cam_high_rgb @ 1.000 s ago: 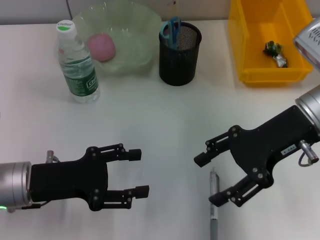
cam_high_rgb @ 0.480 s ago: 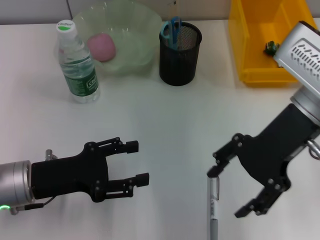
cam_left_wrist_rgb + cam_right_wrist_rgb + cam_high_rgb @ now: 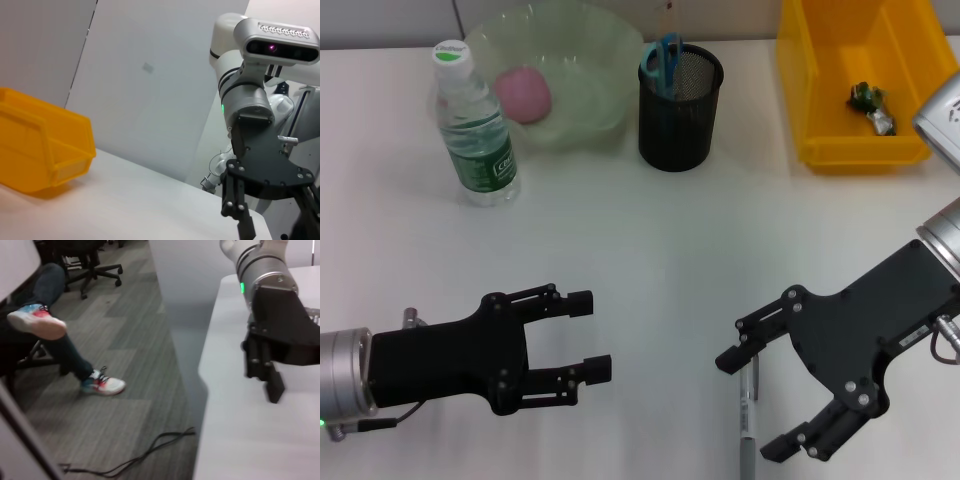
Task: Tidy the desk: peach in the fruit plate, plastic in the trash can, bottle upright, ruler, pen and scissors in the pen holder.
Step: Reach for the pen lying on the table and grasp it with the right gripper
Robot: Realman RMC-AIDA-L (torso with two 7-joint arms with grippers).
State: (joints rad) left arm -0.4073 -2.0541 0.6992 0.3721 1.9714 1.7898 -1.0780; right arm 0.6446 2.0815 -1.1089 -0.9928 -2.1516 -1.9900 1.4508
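Both grippers, left gripper point(image 3: 582, 336) and right gripper point(image 3: 754, 404), are built from matte black linkage plates, pinned with small silver screws. Brushed silver wrist cylinders are fitted behind each. A green status light is seen on the left wrist. Thin cables and metal connectors are routed beside both wrists.

at the left of the frame a yellow bin point(image 3: 42, 150) stands on the white table point(image 3: 125, 210); the right gripper point(image 3: 267, 210) hangs at lower right.
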